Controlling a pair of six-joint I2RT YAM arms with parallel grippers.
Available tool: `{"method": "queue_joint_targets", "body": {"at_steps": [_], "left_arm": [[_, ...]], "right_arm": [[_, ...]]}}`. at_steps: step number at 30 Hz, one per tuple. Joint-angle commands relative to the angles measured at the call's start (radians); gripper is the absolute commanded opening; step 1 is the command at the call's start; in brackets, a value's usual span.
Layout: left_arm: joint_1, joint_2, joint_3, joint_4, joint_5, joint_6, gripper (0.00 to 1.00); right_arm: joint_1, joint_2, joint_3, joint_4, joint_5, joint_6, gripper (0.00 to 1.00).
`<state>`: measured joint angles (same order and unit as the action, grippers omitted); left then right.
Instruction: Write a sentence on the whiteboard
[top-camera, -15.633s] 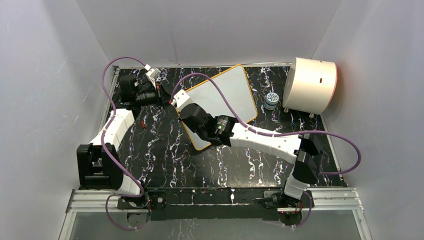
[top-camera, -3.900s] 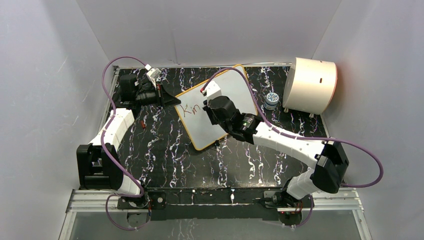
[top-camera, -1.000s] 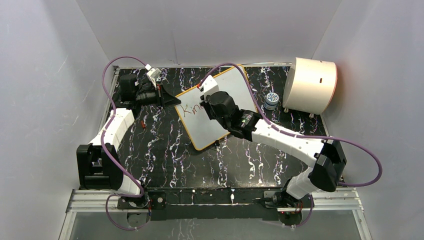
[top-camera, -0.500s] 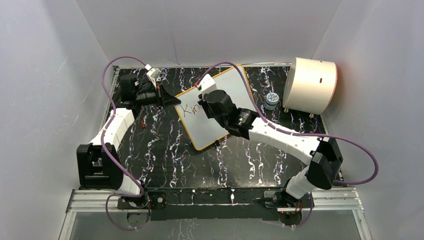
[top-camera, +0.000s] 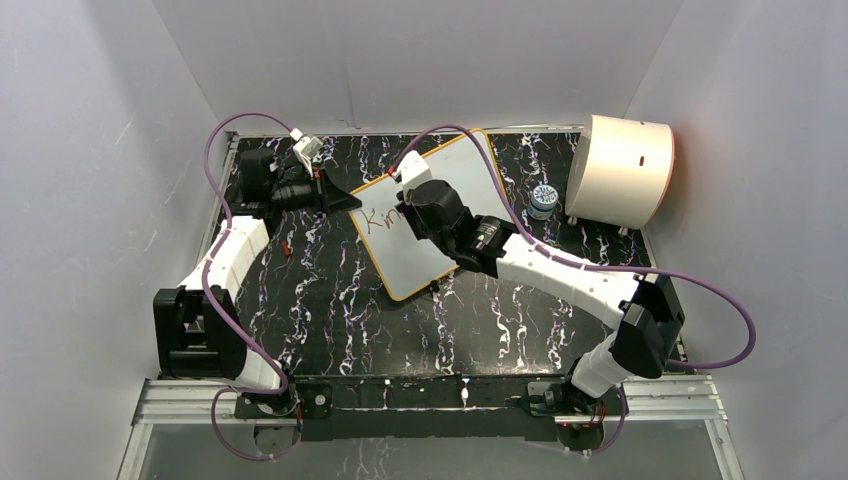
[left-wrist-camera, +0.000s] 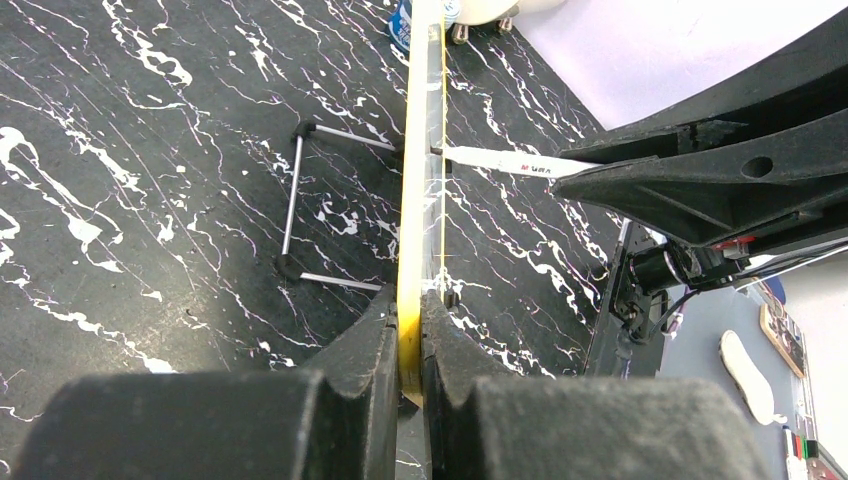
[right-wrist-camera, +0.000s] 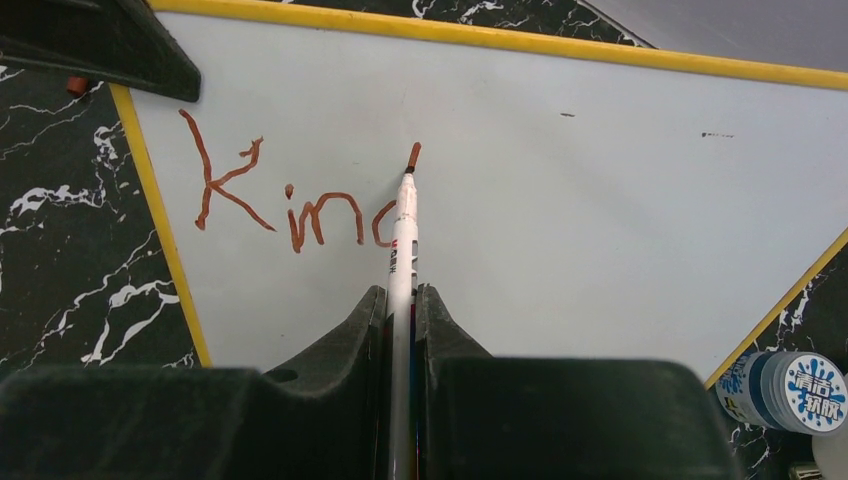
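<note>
The whiteboard (top-camera: 470, 175) stands tilted on the black marbled mat, white with a yellow rim (left-wrist-camera: 409, 230). My left gripper (left-wrist-camera: 408, 320) is shut on its left edge (top-camera: 352, 201). My right gripper (right-wrist-camera: 400, 300) is shut on a white marker (right-wrist-camera: 404, 235) whose red tip touches the whiteboard (right-wrist-camera: 600, 180). The sentence (right-wrist-camera: 285, 200) reads "Kin" in red, followed by a curved stroke just left of the marker tip. In the top view my right wrist (top-camera: 432, 208) covers the end of the sentence (top-camera: 378, 218).
A cream half-cylinder drum (top-camera: 620, 170) stands at the back right. A small blue-and-white jar (top-camera: 543, 200) sits beside the board's right corner (right-wrist-camera: 790, 390). A small red piece (top-camera: 285, 247) lies on the mat by the left arm. Thin metal stand legs (left-wrist-camera: 290, 200) prop the board.
The board was blank at first and now carries red letters. In the last second my right gripper shifted slightly left and back with the marker. The left arm has not moved.
</note>
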<state>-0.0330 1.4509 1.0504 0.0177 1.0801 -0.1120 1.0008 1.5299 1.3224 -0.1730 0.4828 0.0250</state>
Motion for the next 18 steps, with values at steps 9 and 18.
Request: {"method": "queue_joint_targets", "body": {"at_steps": [9,18], "left_arm": [[-0.048,0.037,-0.022,-0.123,0.007,0.075,0.00],[-0.048,0.038,-0.021,-0.125,0.007,0.078,0.00]], "right_arm": [[-0.007,-0.017,0.008,-0.068,-0.031,0.032,0.00],[-0.007,-0.034,-0.013,-0.079,-0.028,0.041,0.00]]}}
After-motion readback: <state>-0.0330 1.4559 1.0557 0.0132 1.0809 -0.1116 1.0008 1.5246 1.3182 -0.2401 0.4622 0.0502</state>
